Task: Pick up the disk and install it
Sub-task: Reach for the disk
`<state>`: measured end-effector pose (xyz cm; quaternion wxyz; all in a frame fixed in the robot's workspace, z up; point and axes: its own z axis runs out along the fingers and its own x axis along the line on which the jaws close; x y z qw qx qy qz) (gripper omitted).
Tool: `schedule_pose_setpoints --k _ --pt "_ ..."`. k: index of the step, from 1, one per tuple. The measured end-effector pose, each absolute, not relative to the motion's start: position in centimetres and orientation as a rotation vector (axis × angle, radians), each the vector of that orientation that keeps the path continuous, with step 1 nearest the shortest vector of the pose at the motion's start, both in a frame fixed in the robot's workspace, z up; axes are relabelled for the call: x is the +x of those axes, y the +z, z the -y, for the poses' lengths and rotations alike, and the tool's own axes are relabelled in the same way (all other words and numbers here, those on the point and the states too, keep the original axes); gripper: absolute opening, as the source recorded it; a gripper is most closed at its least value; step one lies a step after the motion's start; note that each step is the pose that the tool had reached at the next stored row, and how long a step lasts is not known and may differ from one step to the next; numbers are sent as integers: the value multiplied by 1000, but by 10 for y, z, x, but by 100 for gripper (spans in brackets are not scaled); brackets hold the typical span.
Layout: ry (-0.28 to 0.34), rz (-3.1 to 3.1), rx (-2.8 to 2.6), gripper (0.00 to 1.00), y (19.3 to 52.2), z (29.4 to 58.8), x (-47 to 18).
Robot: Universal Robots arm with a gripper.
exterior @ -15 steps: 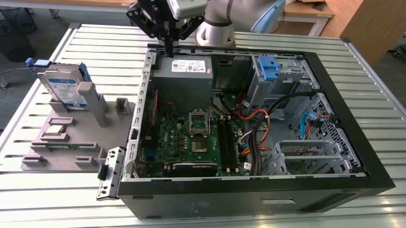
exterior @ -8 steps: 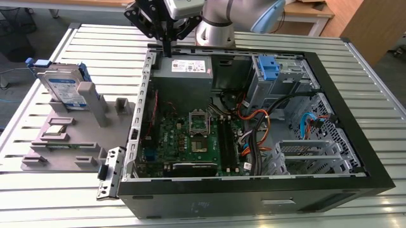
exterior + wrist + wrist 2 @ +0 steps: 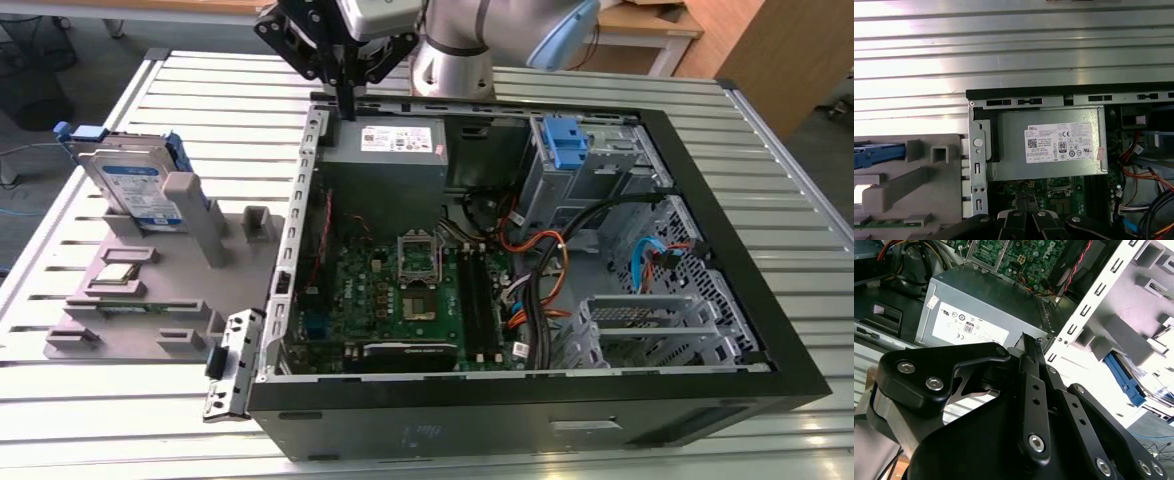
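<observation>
The disk (image 3: 131, 185), a flat rectangular silver hard drive with a blue-and-white label and blue plastic side rails, stands on edge in a grey moulded plastic stand (image 3: 127, 300) at the exterior view's left, outside the computer. It leans back a little, with its labelled broad face turned towards the near right. The blue rails seem to run up its two sides, so its long axis appears to rise steeply from the stand rather than lie flat.

The gripper (image 3: 346, 112), made of black metal links bolted with silver screws, hangs at the far side of the scene with its thin fingers (image 3: 1025, 347) pressed together and nothing between them. It points down at the far-left corner of the open black steel computer case (image 3: 534, 400), just above the far edge of the matt grey power-supply box (image 3: 387, 175) with its white sticker, and is well apart from the disk.

Inside the case, a green motherboard (image 3: 387, 290) lies near of the power supply. A blue plastic bracket (image 3: 563, 140) sits in the bare metal drive cage at the far right. Case and stand both rest on a ribbed table of aluminium slats (image 3: 227, 90).
</observation>
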<state>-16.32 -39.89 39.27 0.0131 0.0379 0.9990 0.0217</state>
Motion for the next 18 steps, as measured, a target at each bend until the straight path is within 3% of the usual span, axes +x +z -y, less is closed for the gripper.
schedule_pose_setpoints --k 18 --pt "68 -3112 118 10 393 399 -177"
